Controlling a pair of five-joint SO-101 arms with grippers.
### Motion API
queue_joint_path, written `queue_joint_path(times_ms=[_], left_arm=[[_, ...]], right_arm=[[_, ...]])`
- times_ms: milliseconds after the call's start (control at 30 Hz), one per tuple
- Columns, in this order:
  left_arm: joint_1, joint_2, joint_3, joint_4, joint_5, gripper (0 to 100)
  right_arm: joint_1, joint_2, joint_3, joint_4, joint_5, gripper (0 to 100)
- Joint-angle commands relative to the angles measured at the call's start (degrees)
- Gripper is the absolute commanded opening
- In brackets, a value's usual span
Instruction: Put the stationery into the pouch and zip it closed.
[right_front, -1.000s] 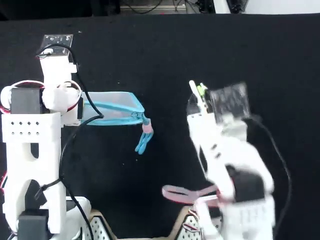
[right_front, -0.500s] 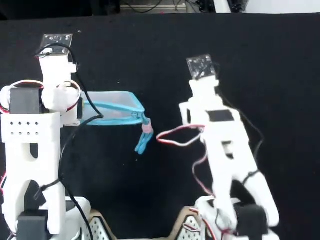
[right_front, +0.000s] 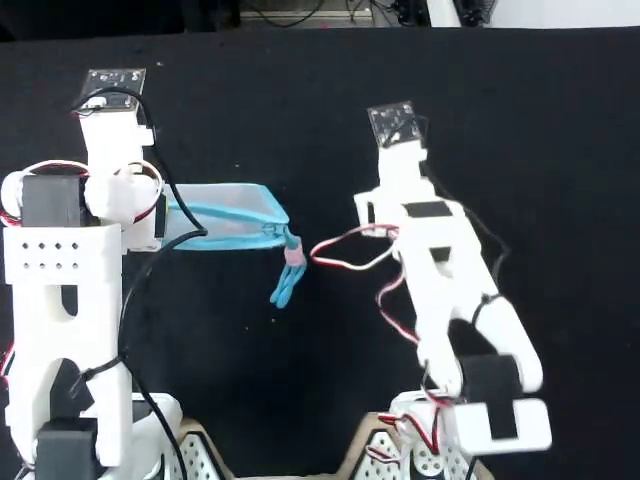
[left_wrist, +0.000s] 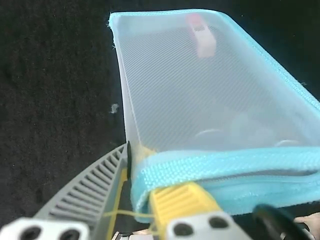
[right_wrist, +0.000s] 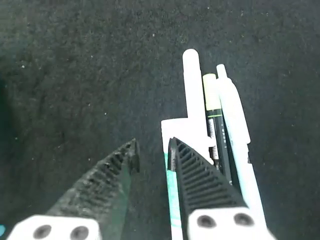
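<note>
A translucent mesh pouch (right_front: 228, 212) with light-blue trim lies left of centre on the black table; its zip pull carries a pink and blue tassel (right_front: 289, 270). My left gripper (left_wrist: 140, 172) is shut on the pouch (left_wrist: 200, 100) at one end, and a small pink and white item (left_wrist: 200, 36) shows through the mesh. Three pens lie side by side: a white pen (right_wrist: 191, 95), a green-capped pen (right_wrist: 212, 105) and a white and blue pen (right_wrist: 234, 125). My right gripper (right_wrist: 152, 148) hangs low over the table, slightly open and empty, with one finger right beside the pens.
In the high view the right arm (right_front: 435, 260) stretches over the middle of the black table (right_front: 560, 150) and covers the pens. Loose red and white cables (right_front: 350, 255) hang off it toward the pouch's tassel. The arm bases stand at the near edge.
The right arm has swung forward and lower over the spot where the pens lay, hiding them in the high view. The left arm and the pouch have kept still.
</note>
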Motion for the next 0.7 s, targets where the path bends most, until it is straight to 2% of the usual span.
queue_joint_path(times_ms=[0, 200, 367, 667], left_arm=[[0.2, -0.3, -3.2, -0.1, -0.2, 3], [0.7, -0.6, 0.7, -0.2, -0.2, 3], [0.1, -0.9, 2.4, -3.3, -0.2, 3], [0.6, -0.9, 2.7, -4.8, 0.6, 3]], right_arm=[[0.7, 3.4, -8.0, 4.0, 0.0, 9.6], [1.9, 7.3, -11.7, 4.7, 0.1, 9.6], [4.6, 9.2, -13.8, 4.7, 0.1, 9.6], [4.3, 12.6, -15.3, 4.9, 0.1, 9.6]])
